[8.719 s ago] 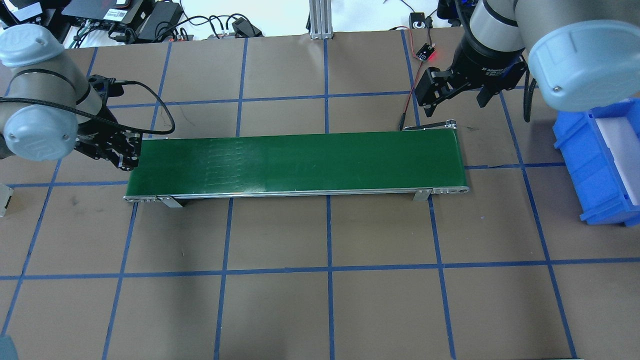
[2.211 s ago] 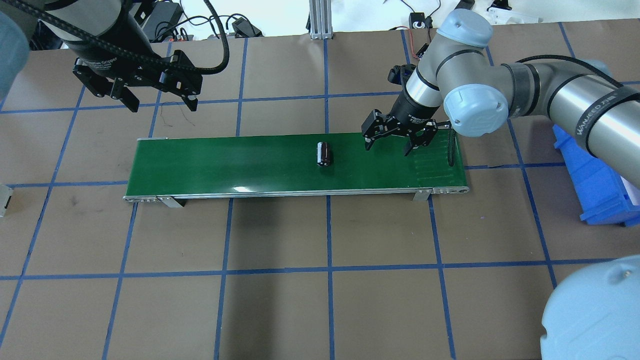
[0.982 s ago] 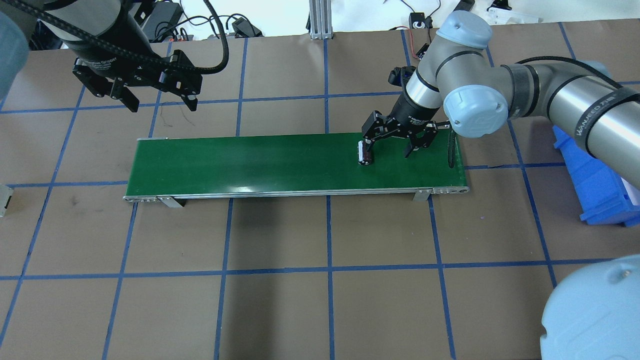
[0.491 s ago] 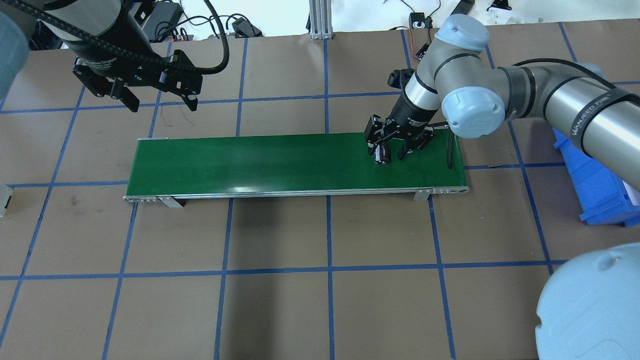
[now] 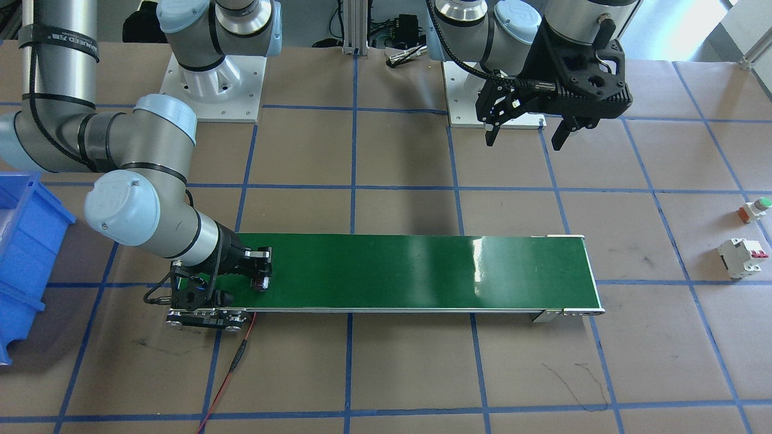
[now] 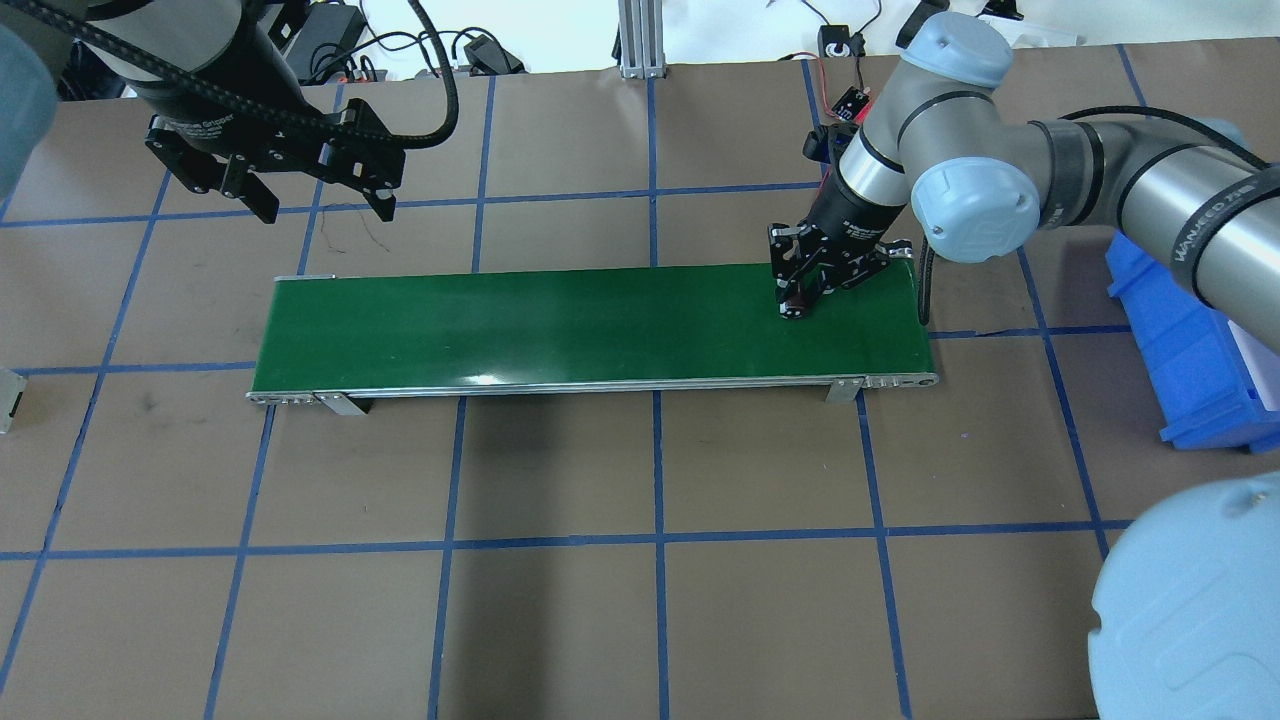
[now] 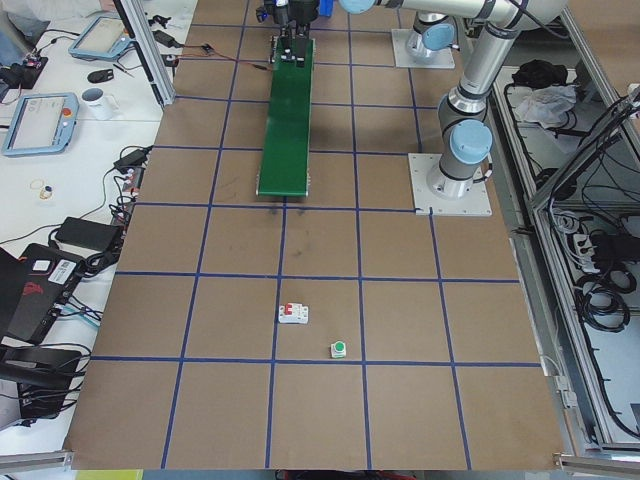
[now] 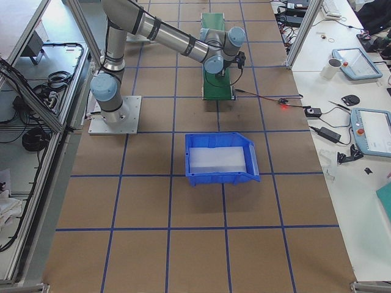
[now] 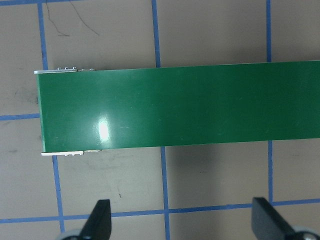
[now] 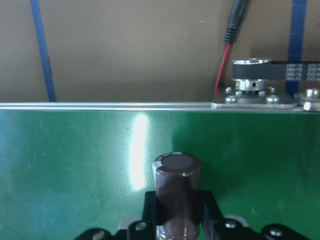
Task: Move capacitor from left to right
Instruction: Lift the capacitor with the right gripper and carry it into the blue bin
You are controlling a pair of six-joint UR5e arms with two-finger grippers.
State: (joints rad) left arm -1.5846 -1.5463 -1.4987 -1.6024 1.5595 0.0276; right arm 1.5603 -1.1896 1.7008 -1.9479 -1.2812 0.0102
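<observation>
The capacitor (image 10: 177, 192) is a dark brown cylinder with a silvery rim, gripped between the fingers (image 10: 209, 212) of my right gripper (image 6: 800, 292). That gripper is shut on it, low over the right end of the green conveyor belt (image 6: 550, 320). In the overhead view the fingers mostly hide the capacitor. The right gripper also shows in the front-facing view (image 5: 260, 276). My left gripper (image 6: 325, 208) is open and empty, raised behind the belt's left end, with its fingertips (image 9: 100, 220) spread wide.
A blue bin (image 6: 1190, 340) stands on the table right of the belt. A white circuit breaker (image 5: 743, 258) and a green-capped push button (image 5: 755, 209) lie on the robot's left side. A red wire (image 10: 223, 65) and the belt pulley (image 10: 250, 80) are behind the belt's right end.
The capacitor rode along the belt to the right end. My right gripper came down and closed on it. The left gripper rose, moved aside and opened.
</observation>
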